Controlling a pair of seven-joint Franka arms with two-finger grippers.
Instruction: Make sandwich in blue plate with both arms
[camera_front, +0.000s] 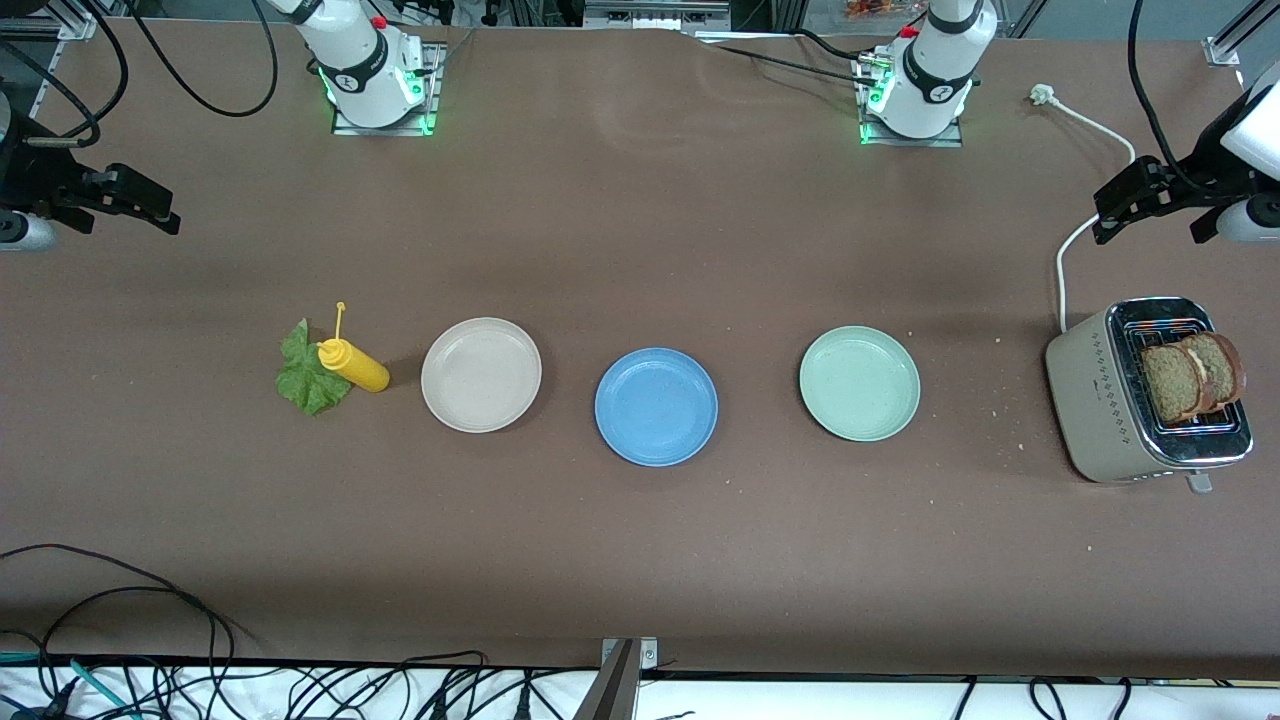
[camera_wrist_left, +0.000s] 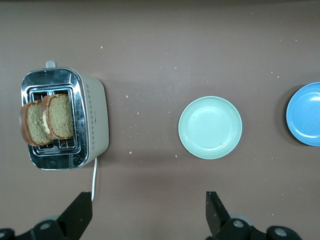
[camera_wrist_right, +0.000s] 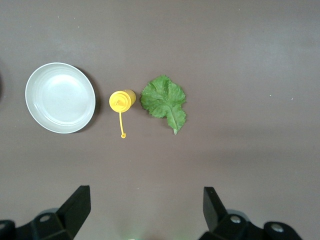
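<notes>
While I watch from the high camera, the brown bench (camera_front: 640, 230) carries three plates in a row, with black cables hanging along its near edge. My blue plate (camera_front: 656, 406) sits in the middle and is bare; the cream plate (camera_front: 481, 374) lies toward the right arm's end, the mint plate (camera_front: 859, 383) toward the left arm's end. Just beside the cream plate stands a yellow squeeze bottle (camera_front: 352, 365), touching the lettuce leaf (camera_front: 308, 375). At the left arm's end a beige toaster (camera_front: 1140, 390) holds two bread slices (camera_front: 1190, 376) upright in its slots, with crumbs scattered nearby and a white cord (camera_front: 1085, 180) trailing off.

I see the left claw (camera_wrist_left: 149, 212) spread wide and gripping nothing, over bare bench beside the toaster. My right claw (camera_wrist_right: 145, 210) is likewise spread wide and unloaded, over bare bench at the leaf's end.
</notes>
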